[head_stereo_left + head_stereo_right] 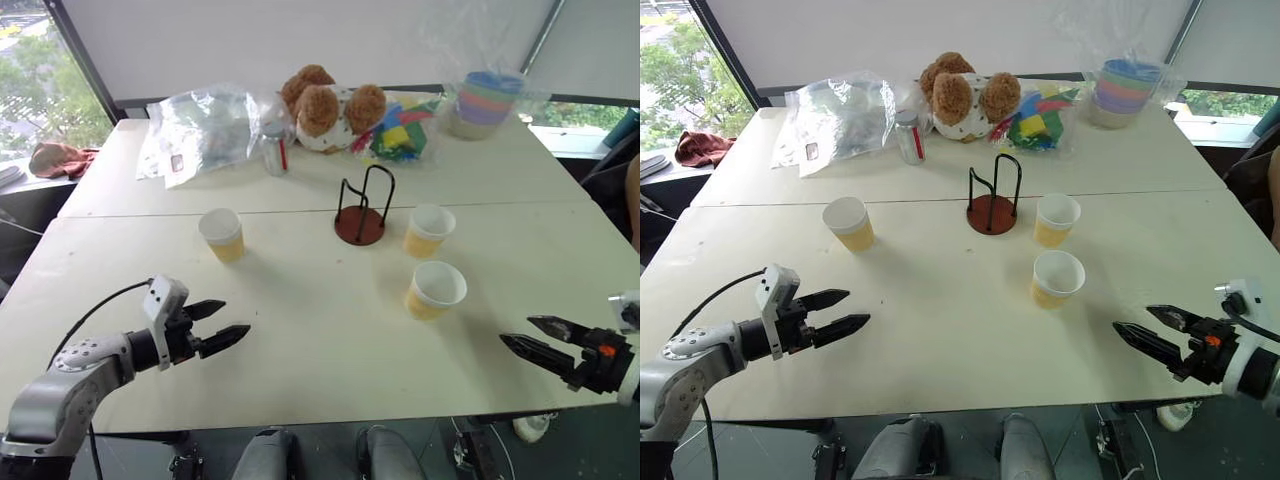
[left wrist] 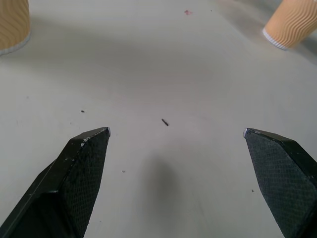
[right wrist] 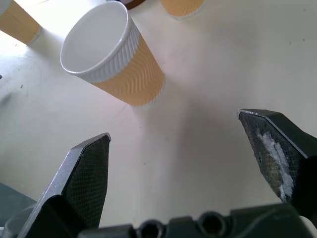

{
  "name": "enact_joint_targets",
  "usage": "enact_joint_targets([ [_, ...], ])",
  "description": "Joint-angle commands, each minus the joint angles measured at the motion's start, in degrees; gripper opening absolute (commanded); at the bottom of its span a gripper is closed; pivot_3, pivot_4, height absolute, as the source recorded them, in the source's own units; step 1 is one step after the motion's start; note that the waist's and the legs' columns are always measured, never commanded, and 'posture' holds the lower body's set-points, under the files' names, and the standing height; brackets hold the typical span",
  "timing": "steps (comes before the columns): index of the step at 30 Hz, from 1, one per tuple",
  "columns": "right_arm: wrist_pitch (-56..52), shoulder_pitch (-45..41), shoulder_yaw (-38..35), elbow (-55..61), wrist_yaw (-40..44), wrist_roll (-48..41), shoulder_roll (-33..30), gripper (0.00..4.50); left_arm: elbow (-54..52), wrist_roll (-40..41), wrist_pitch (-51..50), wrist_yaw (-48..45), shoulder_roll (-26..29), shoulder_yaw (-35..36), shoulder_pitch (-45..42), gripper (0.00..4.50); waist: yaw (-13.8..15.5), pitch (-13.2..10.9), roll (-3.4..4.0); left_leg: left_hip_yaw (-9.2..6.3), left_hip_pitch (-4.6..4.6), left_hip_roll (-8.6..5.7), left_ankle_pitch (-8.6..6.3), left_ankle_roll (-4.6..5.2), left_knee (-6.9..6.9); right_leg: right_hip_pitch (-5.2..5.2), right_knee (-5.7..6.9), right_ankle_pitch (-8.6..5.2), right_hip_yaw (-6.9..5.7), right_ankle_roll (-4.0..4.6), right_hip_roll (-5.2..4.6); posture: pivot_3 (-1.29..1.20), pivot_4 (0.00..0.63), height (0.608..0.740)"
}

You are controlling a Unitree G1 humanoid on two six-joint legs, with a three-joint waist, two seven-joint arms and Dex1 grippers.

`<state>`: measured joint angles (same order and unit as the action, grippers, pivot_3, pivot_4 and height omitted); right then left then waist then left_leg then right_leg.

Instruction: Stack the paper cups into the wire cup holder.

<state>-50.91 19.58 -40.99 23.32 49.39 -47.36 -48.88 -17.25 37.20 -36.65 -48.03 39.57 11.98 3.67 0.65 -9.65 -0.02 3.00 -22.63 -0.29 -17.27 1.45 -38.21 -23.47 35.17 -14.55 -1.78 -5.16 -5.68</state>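
Paper cups [image 1: 222, 234] are standing upright and apart on the worktop [image 1: 300, 350], two just right of the wire cup holder [image 1: 361, 210], which is sitting empty for stacking. Left gripper [image 1: 228, 322] and right gripper [image 1: 525, 335] are hovering with jaws spread, holding nothing. A teddy bear [image 1: 325, 105], bags and bowls [image 1: 485, 100] are lying behind, blocking nothing. Left wrist view: cups are standing far ahead. Right wrist view: the nearest cup [image 3: 114, 54] is standing ahead of the open jaws.

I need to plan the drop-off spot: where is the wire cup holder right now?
In the eye views the cup holder stands empty mid-table, a paper cup just to its right.
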Motion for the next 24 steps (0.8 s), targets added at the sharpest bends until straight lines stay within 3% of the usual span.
enact_joint_targets([
  [1, 0.28, -0.47, -0.47, 0.74, -0.08, 0.0, -0.99, 4.5, -1.65, -0.77, 1.95, 0.53, -0.27, 0.58, -0.39, 4.47, 0.05, 0.0, 0.0, 0.0, 0.0, 0.0, 0.0, 0.0, 0.0, 0.0, 0.0, 0.0, 0.0, 0.0, 0.0, 0.0, 0.15, 0.74],
  [15, 0.57, -1.14, 0.22, 1.0, -1.53, 1.68, -0.91, 4.5, -1.5, -1.84, 2.15, 1.16, -0.92, -0.82, -3.8, 4.47, 0.05, 0.0, 0.0, 0.01, 0.01, -0.01, 0.0, 0.0, 0.0, 0.02, 0.0, 0.01, -0.01, -0.01, 0.0, 0.0, 0.15, 0.74],
  [24, 1.1, -3.22, -2.16, -0.67, -3.13, 4.12, -2.5, 4.5, -1.51, 1.7, -1.39, -0.29, -0.53, -1.03, -9.72, 4.47, -0.04, 0.02, -0.01, 0.01, 0.1, -0.02, 0.03, -0.01, 0.01, 0.09, 0.01, 0.06, -0.02, -0.05, 0.06, 0.0, 0.15, 0.74],
])
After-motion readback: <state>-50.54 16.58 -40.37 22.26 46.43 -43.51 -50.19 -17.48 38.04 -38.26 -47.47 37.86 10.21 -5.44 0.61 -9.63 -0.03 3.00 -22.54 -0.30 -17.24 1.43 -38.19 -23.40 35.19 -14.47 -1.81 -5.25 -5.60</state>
